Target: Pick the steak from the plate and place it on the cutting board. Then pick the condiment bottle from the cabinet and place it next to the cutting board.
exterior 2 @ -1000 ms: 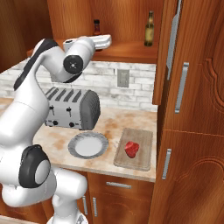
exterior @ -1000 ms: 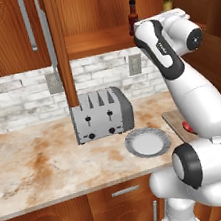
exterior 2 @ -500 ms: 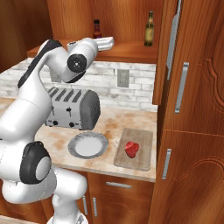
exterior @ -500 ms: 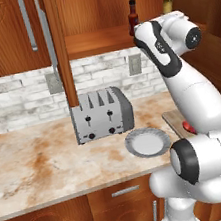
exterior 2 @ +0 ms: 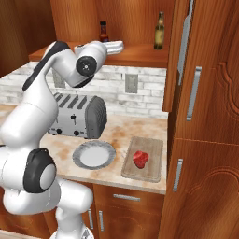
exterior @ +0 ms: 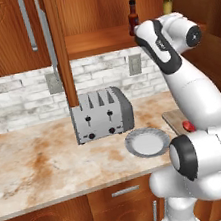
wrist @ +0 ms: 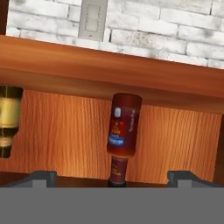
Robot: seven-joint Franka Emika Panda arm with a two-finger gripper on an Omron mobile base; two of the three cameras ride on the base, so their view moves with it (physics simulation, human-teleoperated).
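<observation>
Condiment bottle (wrist: 124,131) upright on cabinet (exterior 2: 140,56) open shelf, olive-green bottle (exterior 2: 160,31) well apart. My gripper (wrist: 112,177) spread wide, facing it. Steak (exterior 2: 140,158) on cutting board (exterior 2: 154,169), plate (exterior 2: 94,154) beside, toaster (exterior 2: 77,115) behind, marbled countertop (exterior: 41,169), brick backsplash (exterior: 19,99).

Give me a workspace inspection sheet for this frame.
Surface: marbled counter, no spills seen.
Job's things: steak lies on the cutting board; plate bare; condiment bottle upright on the cabinet shelf, centred in the hand view.
Clutter: toaster behind the plate; olive-green bottle on the same shelf, apart from the condiment bottle.
Grippers: gripper open, short of the condiment bottle, not touching.
Cables: nothing seen.
Surroundings: brick backsplash with wall outlets; tall cabinet doors at right.
</observation>
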